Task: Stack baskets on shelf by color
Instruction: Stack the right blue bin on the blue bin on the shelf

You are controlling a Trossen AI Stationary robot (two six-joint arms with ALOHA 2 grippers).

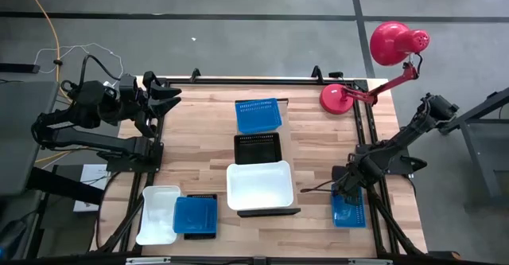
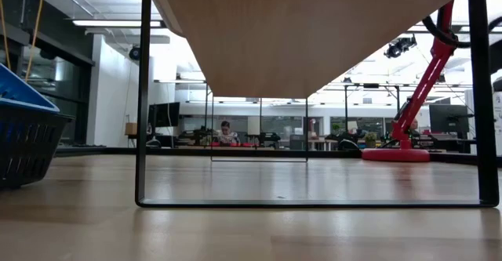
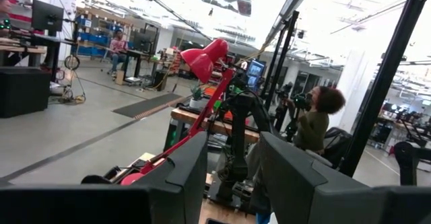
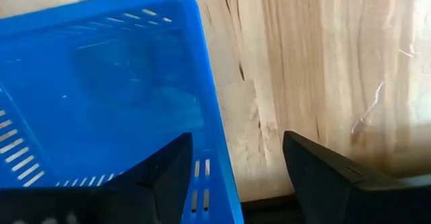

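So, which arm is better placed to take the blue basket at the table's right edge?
The right arm: its gripper is over that blue basket, open fingers straddling its wall. The left gripper is raised far away.

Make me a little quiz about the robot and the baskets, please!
1. True or false: the right gripper straddles one wall of a bright blue perforated plastic basket.
2. How many blue baskets does the high view show on the wooden table? A two, B three, C five.
3. Fill in: the desk lamp with a round shade is coloured ____.
Key: 1 true; 2 B; 3 red.
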